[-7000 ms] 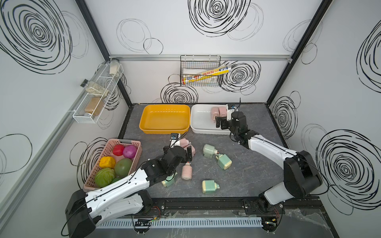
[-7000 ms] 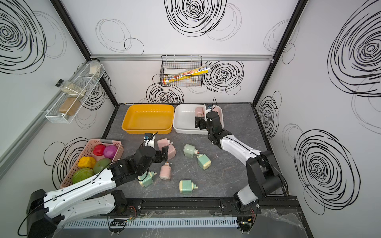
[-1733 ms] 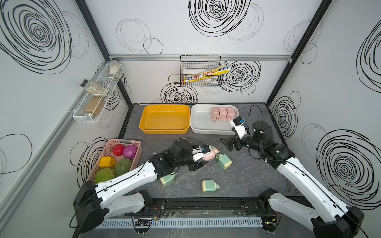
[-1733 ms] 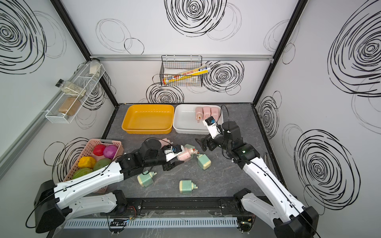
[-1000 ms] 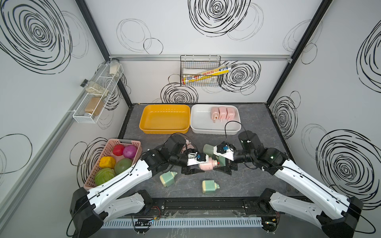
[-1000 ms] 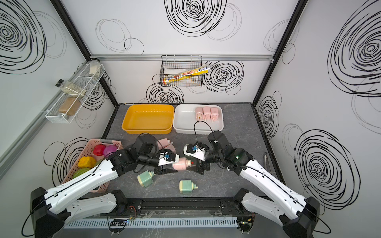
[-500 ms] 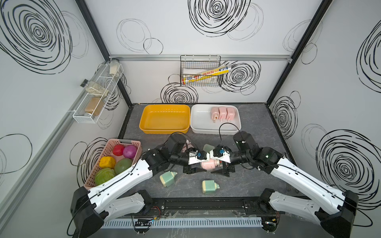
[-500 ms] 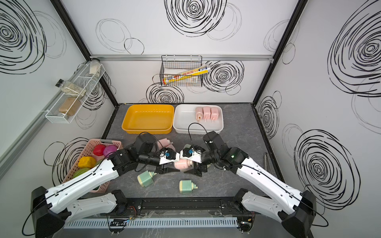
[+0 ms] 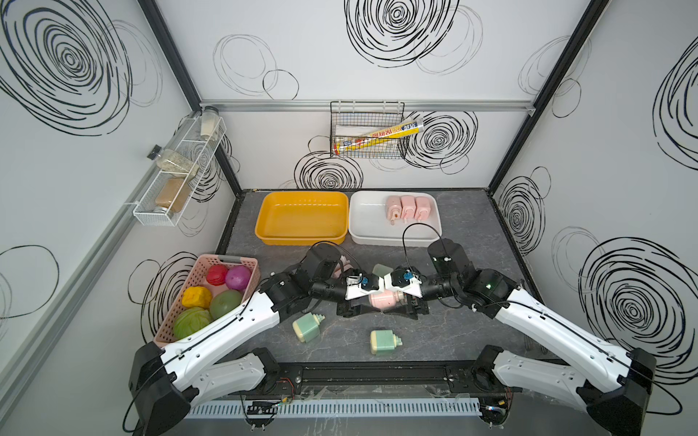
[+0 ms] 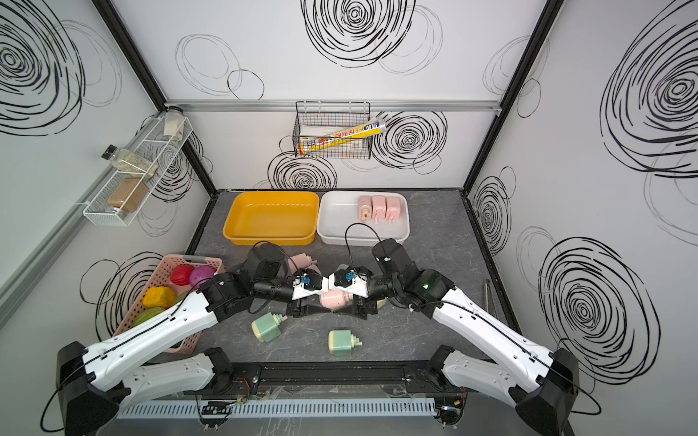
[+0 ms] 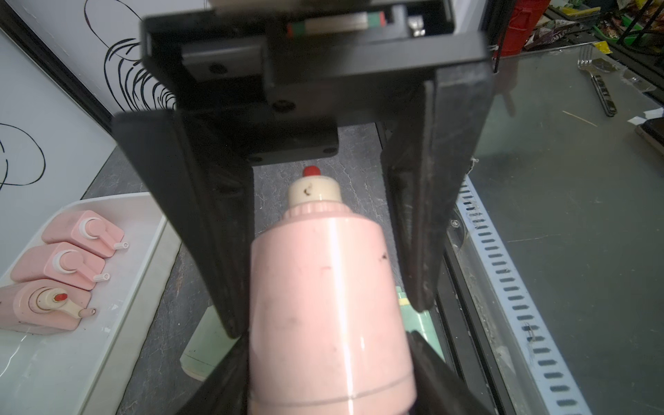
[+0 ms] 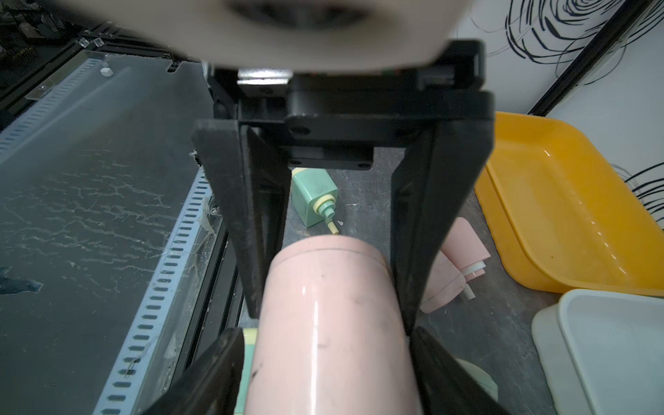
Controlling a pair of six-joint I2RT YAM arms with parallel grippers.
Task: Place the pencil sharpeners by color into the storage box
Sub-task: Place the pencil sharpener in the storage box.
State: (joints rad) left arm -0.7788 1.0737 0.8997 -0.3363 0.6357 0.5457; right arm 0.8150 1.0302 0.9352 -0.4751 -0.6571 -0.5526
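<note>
Pink plastic, one item held: a pink sharpener (image 9: 383, 301) lies level over the grey table (image 9: 472, 332), at mid-table, between the two arms, which meet head-on in both top views. The left claw (image 11: 325, 341) pinches the sharpener at its flat end, with both fingers (image 11: 449, 381) pressed against the body. The right claw (image 12: 323, 334) stands spread along either side of the same sharpener from the nozzle end. The left wrist view shows a gap between one of its fingers (image 11: 424, 215) and the pink body, so no clamp is confirmed there. The cream nozzle with its red tip points toward the right arm.

In the far right part of the white tub (image 9: 374, 239), three pink sharpeners (image 9: 406, 207) lie side by side, nozzles toward the front. The yellow tub (image 9: 302, 238) sits just beside the white one, on its left. On the table near the yellow tub lie two more pink sharpeners (image 12: 443, 284), partly hidden by the left arm in the top views. Near the front edge a green sharpener (image 9: 306, 327) and a second green sharpener (image 9: 383, 342) lie apart. Just behind the claws shows a third green sharpener (image 9: 380, 270). At the table's left edge stands a pink basket (image 9: 230, 259) of toy fruit.
</note>
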